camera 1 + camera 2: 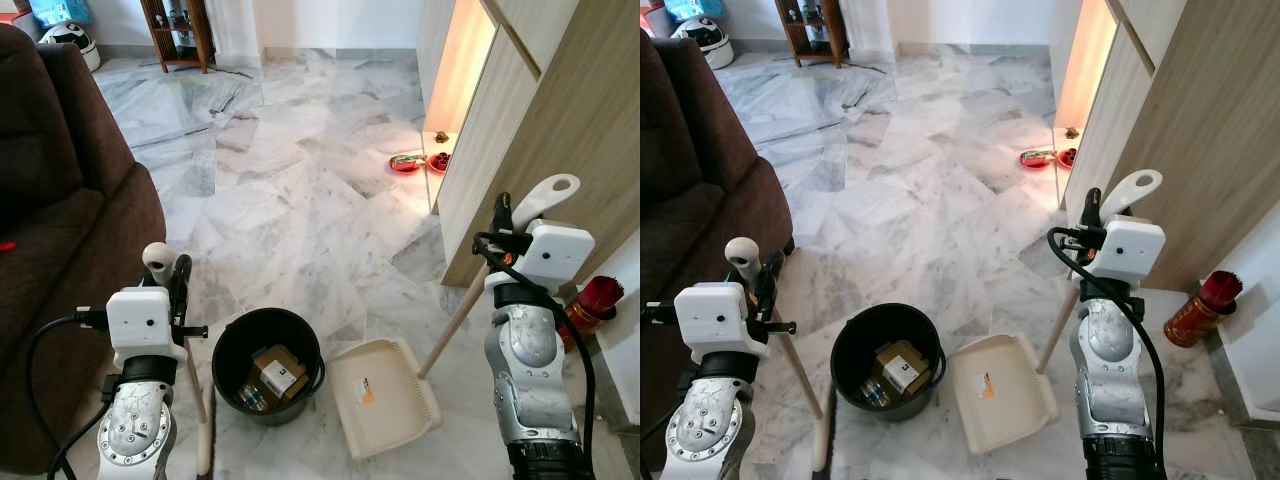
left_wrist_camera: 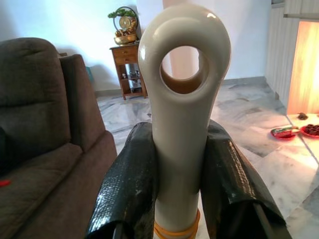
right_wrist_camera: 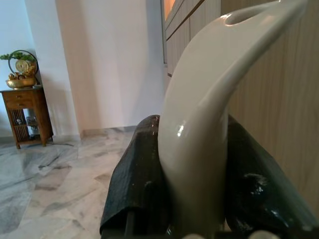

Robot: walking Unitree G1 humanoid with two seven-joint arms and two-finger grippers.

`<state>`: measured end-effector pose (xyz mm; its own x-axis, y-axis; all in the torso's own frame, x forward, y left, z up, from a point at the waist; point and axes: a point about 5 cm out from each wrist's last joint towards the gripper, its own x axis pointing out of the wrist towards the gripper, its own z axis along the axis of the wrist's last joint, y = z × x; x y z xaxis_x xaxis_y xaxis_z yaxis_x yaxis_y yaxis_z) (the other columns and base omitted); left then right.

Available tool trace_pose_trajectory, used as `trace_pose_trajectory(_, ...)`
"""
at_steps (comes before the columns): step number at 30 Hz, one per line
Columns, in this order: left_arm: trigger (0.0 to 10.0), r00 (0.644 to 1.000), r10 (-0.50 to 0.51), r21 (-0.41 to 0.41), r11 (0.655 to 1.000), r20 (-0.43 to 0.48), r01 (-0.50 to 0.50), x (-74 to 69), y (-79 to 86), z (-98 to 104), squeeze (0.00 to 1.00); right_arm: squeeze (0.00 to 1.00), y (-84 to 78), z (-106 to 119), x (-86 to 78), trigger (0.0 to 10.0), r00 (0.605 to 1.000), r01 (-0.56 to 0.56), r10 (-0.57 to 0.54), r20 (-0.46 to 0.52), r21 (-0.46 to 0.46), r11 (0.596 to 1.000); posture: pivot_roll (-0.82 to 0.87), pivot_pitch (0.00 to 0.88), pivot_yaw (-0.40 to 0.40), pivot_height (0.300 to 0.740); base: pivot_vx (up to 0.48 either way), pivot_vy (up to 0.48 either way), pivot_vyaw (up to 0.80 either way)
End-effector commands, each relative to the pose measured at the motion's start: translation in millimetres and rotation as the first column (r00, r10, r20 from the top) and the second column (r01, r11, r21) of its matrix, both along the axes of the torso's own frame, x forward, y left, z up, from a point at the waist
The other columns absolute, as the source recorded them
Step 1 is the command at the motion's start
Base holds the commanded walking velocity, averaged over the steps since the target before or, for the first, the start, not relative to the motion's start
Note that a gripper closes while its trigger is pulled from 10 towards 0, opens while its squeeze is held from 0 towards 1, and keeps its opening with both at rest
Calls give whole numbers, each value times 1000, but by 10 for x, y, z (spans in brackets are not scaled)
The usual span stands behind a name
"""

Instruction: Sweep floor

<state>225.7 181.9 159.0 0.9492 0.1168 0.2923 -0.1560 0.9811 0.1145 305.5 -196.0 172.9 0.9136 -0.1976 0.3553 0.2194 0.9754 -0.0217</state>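
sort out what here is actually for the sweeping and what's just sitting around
For the job:
- broom handle, shut in the left gripper
- dustpan, its handle shut in the right gripper
- black bin with a small box inside

Lying about:
- brown sofa
- red plates by the cabinet
- red tin
- wooden side table

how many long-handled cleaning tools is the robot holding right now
2. The broom is upright in the left gripper, beside the sofa. The dustpan rests on the floor right of the black bin, with its handle in the right gripper.
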Motion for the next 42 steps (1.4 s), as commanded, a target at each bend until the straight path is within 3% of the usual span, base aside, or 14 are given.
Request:
trace_pose_trajectory(1,10000,1000,3,16,1000,31,-4,7,-2,67,0,0,8,79,22,10000,999,-7,6,35,24,1000,6,125,10,740,0,0,0)
trace_pose_trajectory(21,10000,999,-9,35,999,44,7,14,-6,90,0,0,-20,67,50,10000,999,1,-2,32,22,1000,24,110,17,740,0,0,0)
trace_pose_trajectory(42,10000,999,-16,33,999,47,14,27,-16,95,0,0,-29,59,76,10000,999,3,-4,32,21,1000,29,100,18,740,-225,0,0)
